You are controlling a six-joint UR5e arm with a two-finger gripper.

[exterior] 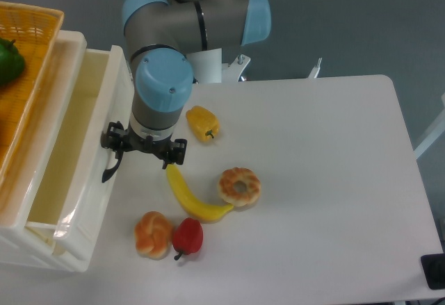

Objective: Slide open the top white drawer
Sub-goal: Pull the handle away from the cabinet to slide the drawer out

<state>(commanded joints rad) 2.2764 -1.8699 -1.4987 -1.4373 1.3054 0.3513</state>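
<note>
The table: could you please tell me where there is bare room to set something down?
The table's right half is bare, from the donut to the right edge, as is the back strip beyond the yellow pepper. It is crowded front left, around the banana, red pepper, pastry, gripper and drawer.

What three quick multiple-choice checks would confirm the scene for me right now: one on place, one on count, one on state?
1. Where does the yellow pepper lie?
A. inside the drawer
B. on the table, right of the arm
C. in the basket

2. How many pastries lie on the table?
A. one
B. two
C. four

3. How does the top white drawer stand?
A. pulled out, its inside showing
B. fully shut
C. lifted off the cabinet

Answers: 1 B, the pepper sits on the white tabletop beside the tool. 2 B, the ring pastry and the twisted bun. 3 A, its cream interior is exposed.
</note>
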